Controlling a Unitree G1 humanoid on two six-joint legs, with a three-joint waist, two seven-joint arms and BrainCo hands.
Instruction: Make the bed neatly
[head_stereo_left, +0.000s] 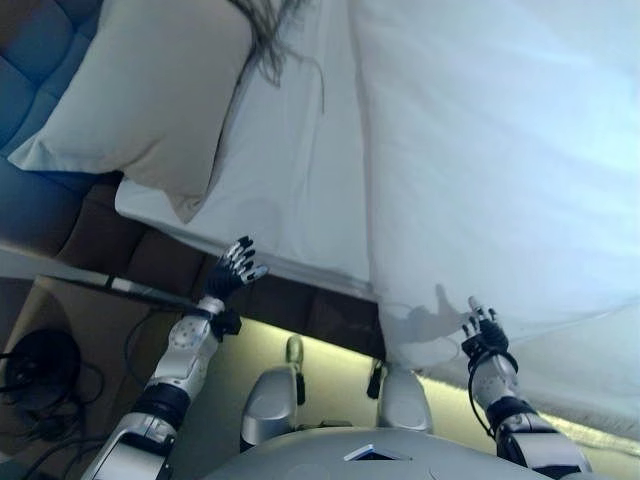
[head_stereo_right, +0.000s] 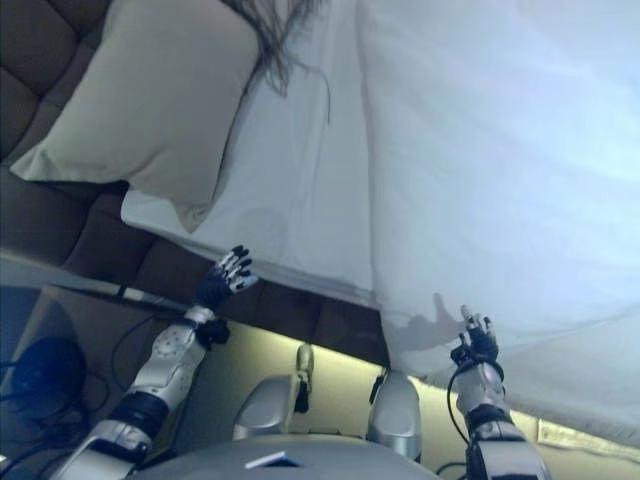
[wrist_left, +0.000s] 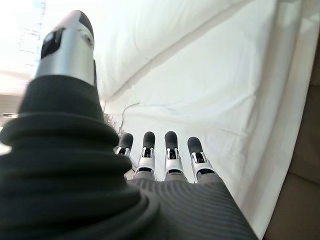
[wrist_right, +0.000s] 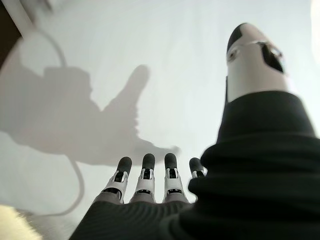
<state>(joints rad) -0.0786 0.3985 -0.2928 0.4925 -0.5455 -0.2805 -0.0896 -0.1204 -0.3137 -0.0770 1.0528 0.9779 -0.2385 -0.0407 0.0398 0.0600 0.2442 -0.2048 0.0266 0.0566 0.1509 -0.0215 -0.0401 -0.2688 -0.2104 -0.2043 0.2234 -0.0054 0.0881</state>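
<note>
A white duvet (head_stereo_left: 500, 150) covers the right part of the bed and hangs over its near edge. To its left the white sheet (head_stereo_left: 290, 170) lies bare, with a pale pillow (head_stereo_left: 150, 90) at the head end. My left hand (head_stereo_left: 232, 270) is open, fingers straight, just off the mattress's near edge; in its wrist view (wrist_left: 165, 155) the sheet lies past the fingers. My right hand (head_stereo_left: 482, 335) is open in front of the hanging duvet edge, casting a shadow on it; it holds nothing in its wrist view (wrist_right: 150, 175).
A dark tufted headboard (head_stereo_right: 40, 60) stands at the left. The dark bed base (head_stereo_left: 290, 300) runs below the mattress, with a lit strip under it. A dark round object and cables (head_stereo_left: 40, 365) lie on a bedside table at the lower left.
</note>
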